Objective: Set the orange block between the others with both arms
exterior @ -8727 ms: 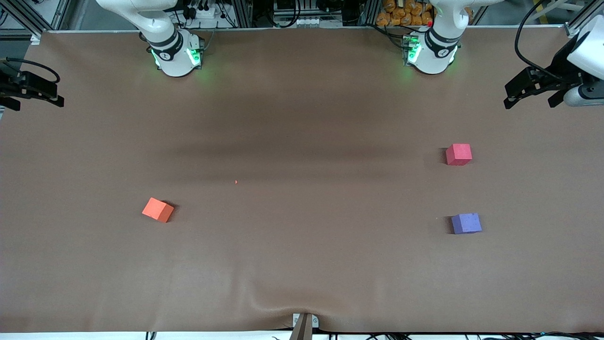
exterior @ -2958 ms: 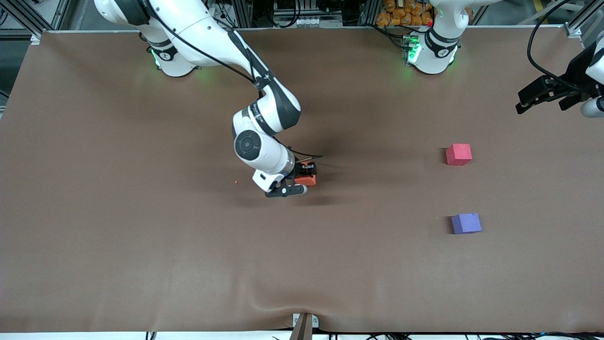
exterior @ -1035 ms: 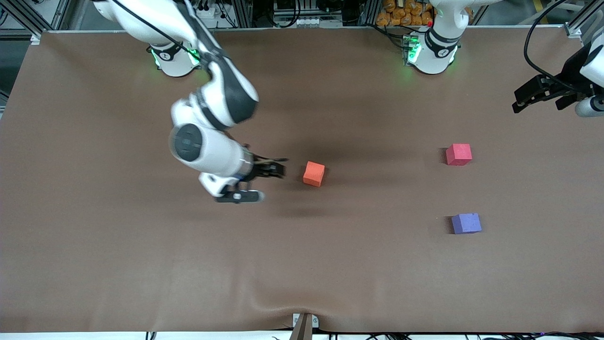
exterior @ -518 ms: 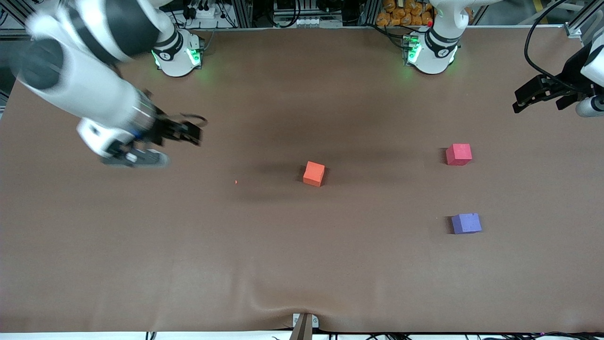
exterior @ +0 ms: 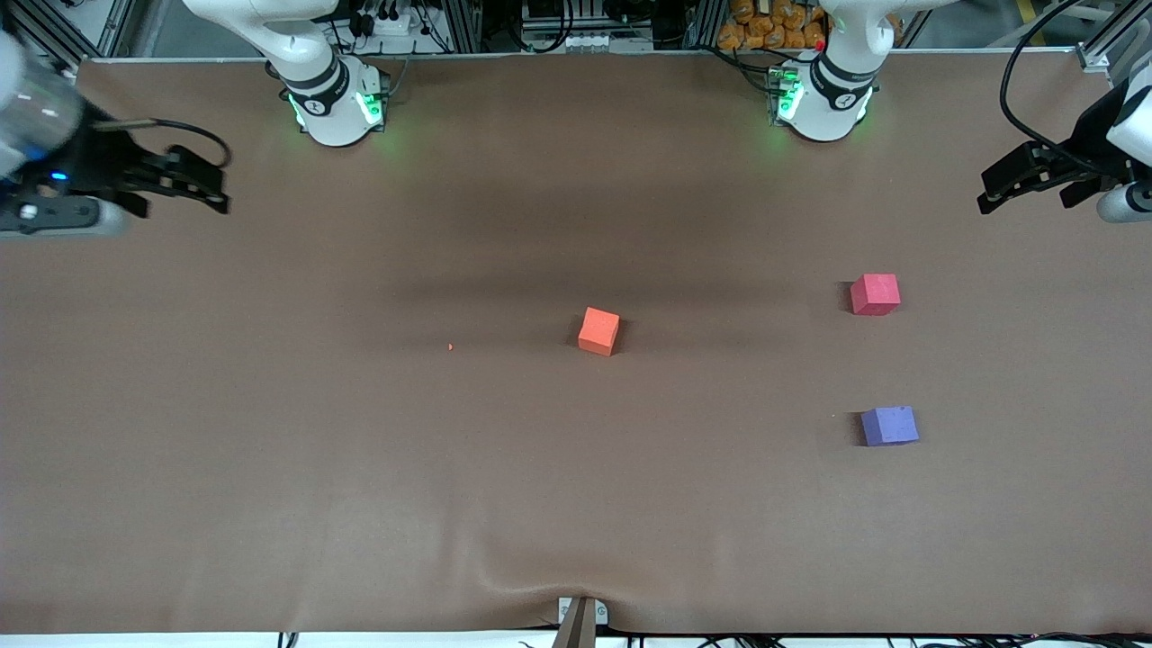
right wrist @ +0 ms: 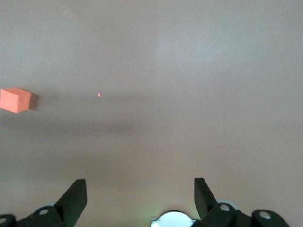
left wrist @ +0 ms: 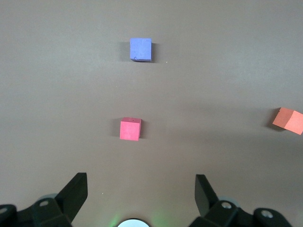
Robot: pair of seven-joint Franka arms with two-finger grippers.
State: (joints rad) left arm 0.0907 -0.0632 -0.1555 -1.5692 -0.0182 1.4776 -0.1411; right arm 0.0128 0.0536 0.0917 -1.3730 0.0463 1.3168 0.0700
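The orange block [exterior: 598,330] [left wrist: 288,120] [right wrist: 15,100] lies alone on the brown table near its middle, with nothing touching it. The others sit toward the left arm's end: a pinkish-red cube [exterior: 875,294] [left wrist: 130,129] and, nearer the front camera, a purple-blue cube [exterior: 889,426] [left wrist: 141,49], with a bare gap between them. My right gripper [exterior: 211,184] [right wrist: 139,189] hangs open and empty over the right arm's end of the table. Over the table's edge at the left arm's end, my left gripper [exterior: 985,191] [left wrist: 140,189] waits open and empty.
A tiny orange crumb [exterior: 450,346] [right wrist: 99,95] lies on the cloth between the orange block and the right arm's end. The two green-lit arm bases [exterior: 337,103] [exterior: 823,99] stand along the table's edge farthest from the front camera. The cloth wrinkles [exterior: 540,585] at the edge nearest that camera.
The right arm has swung away from the orange block to its own end of the table, gripper open. The block stays where it was let go. The left arm has not moved.
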